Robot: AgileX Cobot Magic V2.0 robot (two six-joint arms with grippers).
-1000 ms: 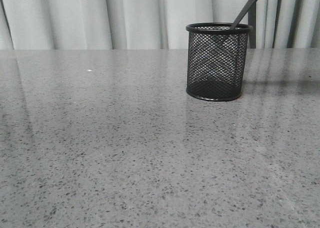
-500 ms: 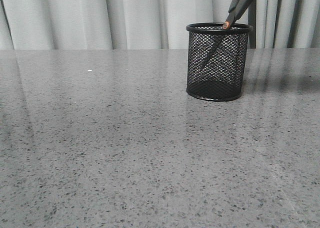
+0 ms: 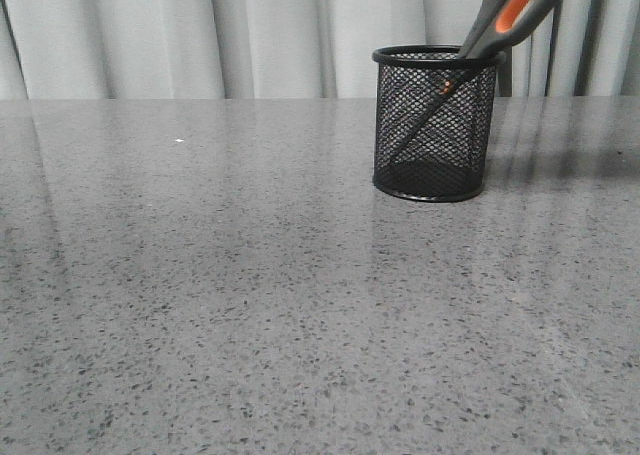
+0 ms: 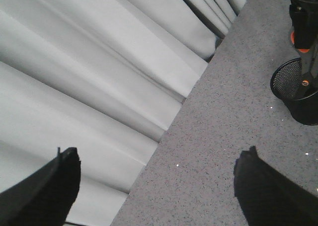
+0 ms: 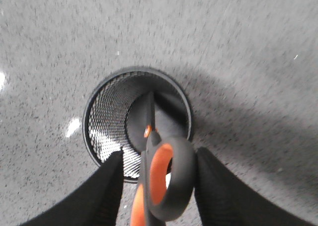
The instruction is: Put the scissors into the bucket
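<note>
Grey speckled table (image 3: 250,305), scissors (image 5: 161,179) sit loose between the right gripper's (image 5: 158,186) spread fingers, blades down in the bucket (image 5: 107,116) below; left gripper (image 4: 159,186) wide open, empty

Scissors (image 3: 510,20) lean blades-down inside upright mesh bucket (image 3: 434,125), tips seemingly near its base.

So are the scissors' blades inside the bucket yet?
Yes. The scissors lean tilted with blades and pivot below the bucket rim; handles stick out above.
</note>
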